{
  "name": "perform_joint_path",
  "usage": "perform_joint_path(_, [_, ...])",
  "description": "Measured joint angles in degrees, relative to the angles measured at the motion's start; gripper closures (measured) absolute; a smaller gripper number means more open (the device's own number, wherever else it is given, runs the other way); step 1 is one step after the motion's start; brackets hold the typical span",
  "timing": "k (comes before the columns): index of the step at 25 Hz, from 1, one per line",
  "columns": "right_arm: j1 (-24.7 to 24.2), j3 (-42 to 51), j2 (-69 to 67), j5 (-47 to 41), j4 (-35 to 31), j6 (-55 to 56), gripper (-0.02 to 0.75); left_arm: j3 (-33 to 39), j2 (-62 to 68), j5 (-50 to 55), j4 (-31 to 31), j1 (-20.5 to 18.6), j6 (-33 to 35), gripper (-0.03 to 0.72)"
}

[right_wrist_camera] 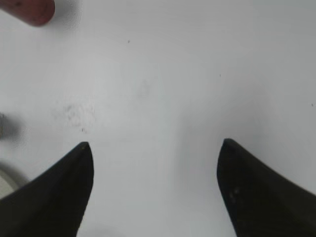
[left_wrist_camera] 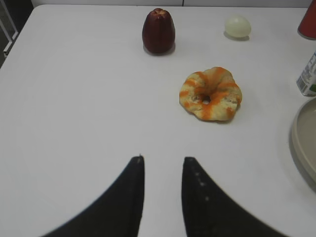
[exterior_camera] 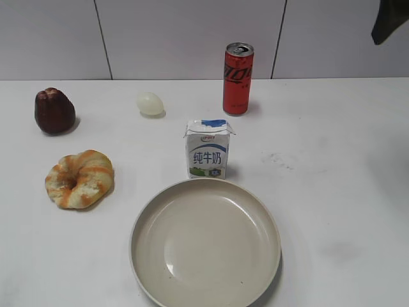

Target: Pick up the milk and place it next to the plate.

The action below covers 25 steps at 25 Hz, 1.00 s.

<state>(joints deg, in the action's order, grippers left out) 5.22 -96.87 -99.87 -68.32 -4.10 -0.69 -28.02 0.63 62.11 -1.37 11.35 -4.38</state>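
The milk (exterior_camera: 208, 149), a small white carton with a blue top and blue characters, stands upright just behind the plate (exterior_camera: 137, 230), a wide cream dish at the front centre. In the left wrist view the milk (left_wrist_camera: 308, 76) and the plate rim (left_wrist_camera: 302, 143) show at the right edge. My left gripper (left_wrist_camera: 164, 158) is open and empty over bare table, far left of the milk. My right gripper (right_wrist_camera: 155, 145) is wide open and empty above bare table to the right of the milk. Only a dark part of the right arm (exterior_camera: 387, 20) shows in the exterior view.
A tall red can (exterior_camera: 238, 78) stands behind the milk. A pale egg (exterior_camera: 150, 103), a dark red fruit and an orange-striped bread ring (exterior_camera: 79, 178) lie on the left. The white table (exterior_camera: 332, 192) meets a tiled wall at the back.
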Motion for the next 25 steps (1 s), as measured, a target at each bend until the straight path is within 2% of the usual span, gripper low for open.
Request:
perform_joint_path(8, [0.0, 27.76, 18.78, 1.18, 0.0, -2.57, 0.148, 0.0, 0.0, 0.0, 0.0, 0.0, 0.0, 0.481])
perform_joint_path(15, [0.0, 50.7, 36.95, 11.19, -0.05, -2.97, 0.148, 0.0, 0.0, 0.0, 0.0, 0.0, 0.0, 0.481])
perform_joint_path(20, [0.0, 62.3, 48.45, 15.48, -0.1, -4.71, 0.148, 0.0, 0.0, 0.0, 0.0, 0.0, 0.0, 0.481])
perform_joint_path(25, [0.0, 69.82, 59.03, 16.86, -0.97, -5.31, 0.148, 0.0, 0.0, 0.0, 0.0, 0.0, 0.0, 0.481])
